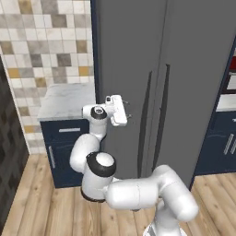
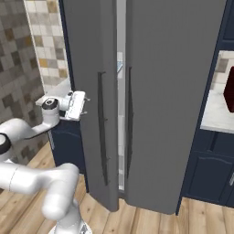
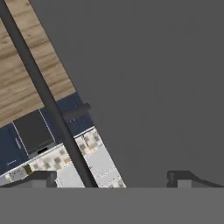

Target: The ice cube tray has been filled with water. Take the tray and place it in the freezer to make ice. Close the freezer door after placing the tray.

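Wooden floor (image 1: 41, 207) carries the freezer (image 1: 184, 69) and navy cabinets (image 1: 69, 147)

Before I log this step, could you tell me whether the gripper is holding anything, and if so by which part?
Nothing is held. The gripper is open, its fingertips wide apart and empty, facing the outer face of the freezer door beside its handle.

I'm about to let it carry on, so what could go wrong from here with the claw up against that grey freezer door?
1. The tall dark grey freezer door stands slightly ajar, a pale gap beside it; a weak or glancing push may leave it unlatched.
2. The open claw sits left of the slim dark vertical handle; its fingers could snag that bar.
3. The claw is near the door's outer edge and may slip off sideways.
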Controlling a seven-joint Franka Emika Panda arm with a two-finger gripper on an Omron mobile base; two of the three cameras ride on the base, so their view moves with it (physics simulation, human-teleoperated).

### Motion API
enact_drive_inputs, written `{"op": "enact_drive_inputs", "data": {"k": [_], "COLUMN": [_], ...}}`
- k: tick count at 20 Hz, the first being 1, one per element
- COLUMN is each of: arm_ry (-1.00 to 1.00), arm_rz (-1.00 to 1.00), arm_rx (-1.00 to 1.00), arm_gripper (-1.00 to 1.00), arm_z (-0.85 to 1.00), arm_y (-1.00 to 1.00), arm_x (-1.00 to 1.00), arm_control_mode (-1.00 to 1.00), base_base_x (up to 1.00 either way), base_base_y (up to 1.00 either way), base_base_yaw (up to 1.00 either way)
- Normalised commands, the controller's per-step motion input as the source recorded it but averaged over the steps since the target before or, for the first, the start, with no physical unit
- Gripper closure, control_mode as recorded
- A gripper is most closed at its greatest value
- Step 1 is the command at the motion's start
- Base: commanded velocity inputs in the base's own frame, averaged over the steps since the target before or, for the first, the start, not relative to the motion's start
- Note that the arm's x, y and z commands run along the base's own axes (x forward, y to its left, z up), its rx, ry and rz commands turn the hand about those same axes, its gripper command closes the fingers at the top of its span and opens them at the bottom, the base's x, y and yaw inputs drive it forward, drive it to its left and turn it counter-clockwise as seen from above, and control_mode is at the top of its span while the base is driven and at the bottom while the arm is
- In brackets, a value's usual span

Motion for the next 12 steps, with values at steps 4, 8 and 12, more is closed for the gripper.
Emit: {"op": "enact_drive_inputs", "data": {"k": [4, 8, 12], "arm_ry": [0.00, 0.00, 0.04], "arm_rz": [0.60, 0.62, 0.58], "arm_rx": [0.15, 0.14, 0.13], "arm_gripper": [-1.00, -1.00, -1.00], "arm_z": [0.00, -0.01, -0.01], "arm_y": [-0.86, -0.83, -0.74], "arm_x": [0.15, 0.30, 0.71], "arm_control_mode": [-1.00, -1.00, -1.00], "base_base_x": [0.00, 0.00, 0.00], "base_base_y": [0.00, 0.00, 0.00], "base_base_yaw": [0.00, 0.00, 0.00]}}
